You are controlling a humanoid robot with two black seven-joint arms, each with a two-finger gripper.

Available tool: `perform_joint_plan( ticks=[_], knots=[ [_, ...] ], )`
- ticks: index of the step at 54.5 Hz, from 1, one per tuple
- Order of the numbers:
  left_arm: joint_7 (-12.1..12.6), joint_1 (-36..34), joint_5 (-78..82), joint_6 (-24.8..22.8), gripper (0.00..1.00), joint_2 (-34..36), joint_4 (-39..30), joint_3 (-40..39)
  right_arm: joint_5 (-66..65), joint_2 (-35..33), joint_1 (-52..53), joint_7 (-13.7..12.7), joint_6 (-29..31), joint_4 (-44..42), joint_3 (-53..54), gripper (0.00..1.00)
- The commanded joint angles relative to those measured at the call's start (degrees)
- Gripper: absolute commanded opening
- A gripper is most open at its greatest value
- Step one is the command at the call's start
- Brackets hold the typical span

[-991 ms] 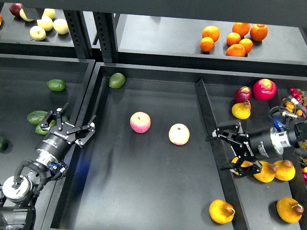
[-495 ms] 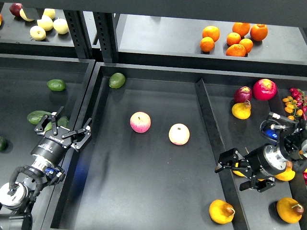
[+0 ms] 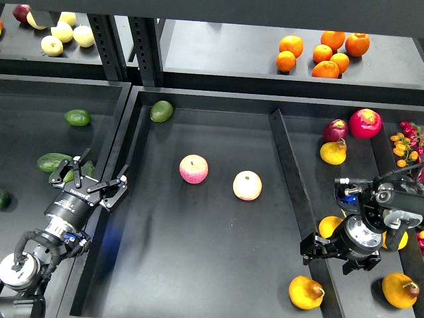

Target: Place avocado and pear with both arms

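Observation:
A dark green elongated avocado lies in the left bin, with another green one partly hidden behind my left gripper. That gripper is open and empty, over the divider just right of them. Golden pears lie at the right. One pear lies at the front beside the right divider, and another pear is partly hidden behind my right arm. My right gripper is between these two, open and empty, touching neither.
Two pink-yellow apples lie in the middle bin, a paler avocado at its back. More pears and red fruit fill the right bin. Oranges sit on the back shelf.
My right gripper has moved down toward the front, off the pears in the right bin and over the divider. My left gripper drew back slightly down and left. Both stay open and empty.

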Motion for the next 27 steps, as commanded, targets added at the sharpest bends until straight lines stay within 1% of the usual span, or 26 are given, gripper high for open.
perform_joint_plan(
  ticks=[1,13,27],
  knots=[
    [0.0,0.0,0.0,0.0,0.99,0.0,0.06,-0.08,-0.28,2.07,-0.41,0.0,0.0,-0.97,-1.37,1.0],
    [0.0,0.0,0.0,0.0,0.99,0.0,0.06,0.09,-0.46,5.76,-1.55,0.0,0.0,-2.99,-1.81,0.99],
    [0.0,-0.09,0.0,0.0,0.99,0.0,0.06,0.09,-0.37,8.05,-2.52,0.0,0.0,-4.93,-3.48,0.96]
  ],
)
